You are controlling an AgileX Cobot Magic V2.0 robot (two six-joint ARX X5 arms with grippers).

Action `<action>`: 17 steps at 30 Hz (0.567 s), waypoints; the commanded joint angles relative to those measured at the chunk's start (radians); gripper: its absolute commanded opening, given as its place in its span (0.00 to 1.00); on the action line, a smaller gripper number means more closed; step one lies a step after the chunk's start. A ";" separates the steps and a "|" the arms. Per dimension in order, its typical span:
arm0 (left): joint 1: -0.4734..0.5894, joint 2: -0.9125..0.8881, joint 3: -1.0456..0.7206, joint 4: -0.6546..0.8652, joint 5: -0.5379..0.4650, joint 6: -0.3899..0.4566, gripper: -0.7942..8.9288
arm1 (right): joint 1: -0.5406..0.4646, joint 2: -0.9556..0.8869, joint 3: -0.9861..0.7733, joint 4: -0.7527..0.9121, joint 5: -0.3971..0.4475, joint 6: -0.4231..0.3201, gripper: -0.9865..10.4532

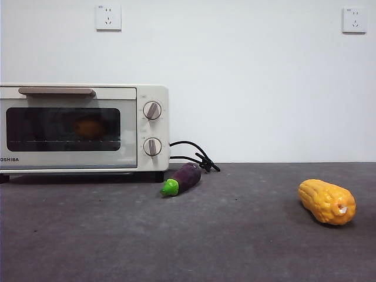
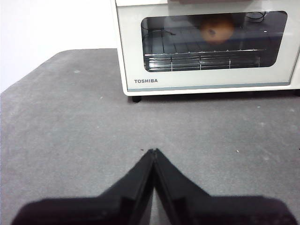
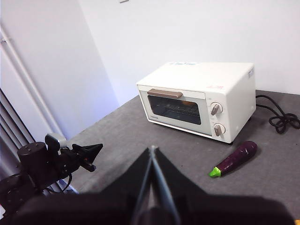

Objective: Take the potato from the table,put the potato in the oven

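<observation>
Risk: door looks shut, job looks done; you swing an arm in again and you could bump the oven (image 2: 206, 47).
Potato (image 2: 216, 29): on the rack inside, behind glass, well ahead of left gripper (image 2: 153, 152).
Left gripper: jaws clenched, empty, low over table (image 2: 70, 122).
Right gripper (image 3: 152, 150): jaws clenched, empty, well back from oven.

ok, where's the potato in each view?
Front: potato behind the oven door glass, on the rack.
Left wrist: behind the glass, on the rack.
Right wrist: only a faint orange glint inside the oven.
Shared landmark: the oven's dark glass door.
</observation>
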 commanded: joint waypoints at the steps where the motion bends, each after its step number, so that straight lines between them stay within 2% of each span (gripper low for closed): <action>1: 0.000 -0.002 -0.010 0.019 0.001 -0.008 0.08 | 0.000 -0.001 0.000 -0.021 0.000 0.010 0.09; 17: 0.001 0.005 -0.010 0.019 0.001 -0.008 0.08 | 0.000 -0.001 0.000 -0.021 0.000 0.010 0.09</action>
